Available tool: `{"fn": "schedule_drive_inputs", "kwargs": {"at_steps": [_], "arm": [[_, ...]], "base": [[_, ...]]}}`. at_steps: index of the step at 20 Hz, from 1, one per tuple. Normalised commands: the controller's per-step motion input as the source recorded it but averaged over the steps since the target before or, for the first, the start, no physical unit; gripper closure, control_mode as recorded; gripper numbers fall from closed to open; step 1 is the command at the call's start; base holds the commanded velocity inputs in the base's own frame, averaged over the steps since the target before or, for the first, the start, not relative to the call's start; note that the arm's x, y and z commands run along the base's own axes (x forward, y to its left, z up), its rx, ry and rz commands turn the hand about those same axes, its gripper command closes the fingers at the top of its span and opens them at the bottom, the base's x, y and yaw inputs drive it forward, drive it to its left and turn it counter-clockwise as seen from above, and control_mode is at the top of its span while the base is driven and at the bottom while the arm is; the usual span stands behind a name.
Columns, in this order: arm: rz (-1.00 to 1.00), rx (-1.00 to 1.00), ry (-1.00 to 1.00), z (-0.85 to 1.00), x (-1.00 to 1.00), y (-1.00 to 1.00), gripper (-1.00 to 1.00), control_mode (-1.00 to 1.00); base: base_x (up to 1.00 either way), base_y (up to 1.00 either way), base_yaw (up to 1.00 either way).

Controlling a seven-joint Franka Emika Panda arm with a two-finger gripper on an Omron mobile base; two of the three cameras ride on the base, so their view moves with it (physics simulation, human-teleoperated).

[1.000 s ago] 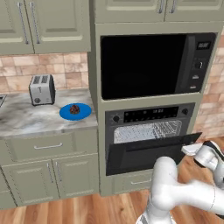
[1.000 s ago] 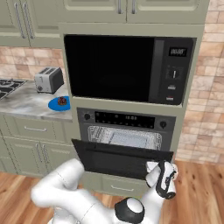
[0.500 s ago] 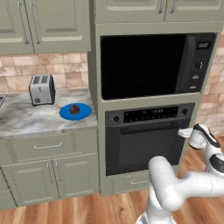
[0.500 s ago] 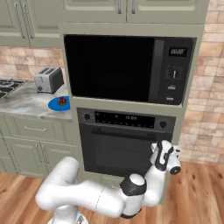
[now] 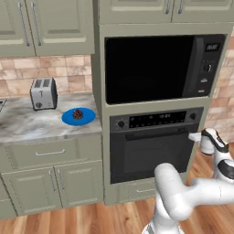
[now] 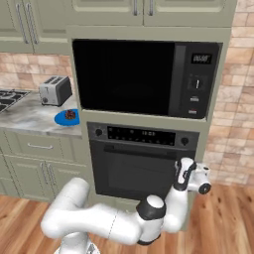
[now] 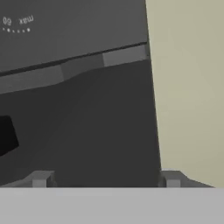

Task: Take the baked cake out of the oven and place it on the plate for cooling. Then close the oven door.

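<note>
The oven (image 5: 155, 121) has its oven door (image 5: 151, 157) upright and shut, with the bar handle (image 5: 155, 134) along its top. My gripper (image 5: 194, 136) hovers at the door's upper right corner, open, with nothing between its fingers. From the other side the gripper (image 6: 179, 171) stands just in front of the oven door (image 6: 134, 173). In the hand view the open gripper (image 7: 106, 180) faces the dark oven door (image 7: 87, 131) close up, at its right edge. The baked cake (image 5: 78, 114) rests on the blue plate (image 5: 68, 118) on the counter; the right base view shows the baked cake (image 6: 71, 114) on the plate (image 6: 60, 119) too.
A black microwave (image 5: 151, 68) sits above the oven. A silver toaster (image 5: 43, 93) stands on the marble counter (image 5: 27, 125) left of the plate. Beige cabinet framing (image 7: 188, 87) borders the door's right side. Wood floor (image 6: 223, 218) lies below.
The oven door swung up from half open to fully shut. My gripper rose with it and now stands by the door's upper right corner.
</note>
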Motion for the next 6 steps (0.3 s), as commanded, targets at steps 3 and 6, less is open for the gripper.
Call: {"fn": "schedule_drive_inputs", "kwargs": {"at_steps": [3, 6], "arm": [[0.00, 0.00, 0.00, 0.00, 0.00, 0.09, -1.00, -1.00], [0.00, 0.00, 0.00, 0.00, 0.00, 0.09, -1.00, -1.00]], "base": [[0.00, 0.00, 0.00], [0.00, 0.00, 0.00]]}}
